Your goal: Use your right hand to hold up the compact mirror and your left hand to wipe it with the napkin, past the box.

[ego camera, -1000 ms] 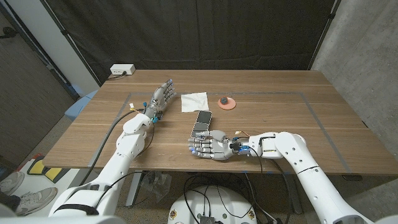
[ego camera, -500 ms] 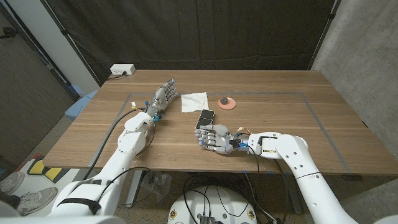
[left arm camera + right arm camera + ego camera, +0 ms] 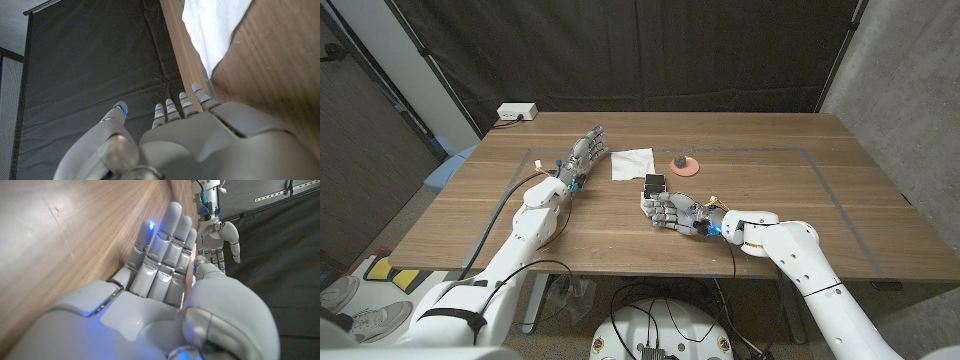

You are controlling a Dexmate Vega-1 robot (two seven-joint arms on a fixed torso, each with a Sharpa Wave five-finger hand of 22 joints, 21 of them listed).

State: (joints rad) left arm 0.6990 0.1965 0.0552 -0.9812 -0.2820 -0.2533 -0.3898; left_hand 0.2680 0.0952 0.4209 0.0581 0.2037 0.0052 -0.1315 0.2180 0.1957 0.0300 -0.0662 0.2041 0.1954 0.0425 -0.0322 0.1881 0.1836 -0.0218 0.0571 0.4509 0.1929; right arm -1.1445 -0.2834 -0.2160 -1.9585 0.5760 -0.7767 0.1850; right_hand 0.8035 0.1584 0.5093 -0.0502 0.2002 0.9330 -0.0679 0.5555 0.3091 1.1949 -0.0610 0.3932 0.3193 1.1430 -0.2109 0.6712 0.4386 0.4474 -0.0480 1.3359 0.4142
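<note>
Starting at nine o'clock on the wooden table (image 3: 470, 215): left hand (image 3: 584, 153) near the far edge with fingers stretched toward twelve o'clock, slightly parted, holding nothing; cannot tell whether palm or edge meets the wood, if either does. Just beside it at three o'clock, white napkin (image 3: 632, 163) lying flat and untouched, seen again past the fingertips (image 3: 118, 107) in the left wrist view. Below that, at about five o'clock from the napkin, right hand (image 3: 670, 211) near the table's centre, fingers wrapped around the compact mirror (image 3: 653, 183), dark rectangle standing tilted above the knuckles, lifted clear of the wood. From the right wrist view, fingers (image 3: 165, 240) pressed together with thumb folded across. Farther toward two o'clock from the mirror, small orange disc (image 3: 685, 167) carrying a dark rounded lump, sitting apart from both hands. At eleven o'clock on the table's corner, white box (image 3: 516, 113).
</note>
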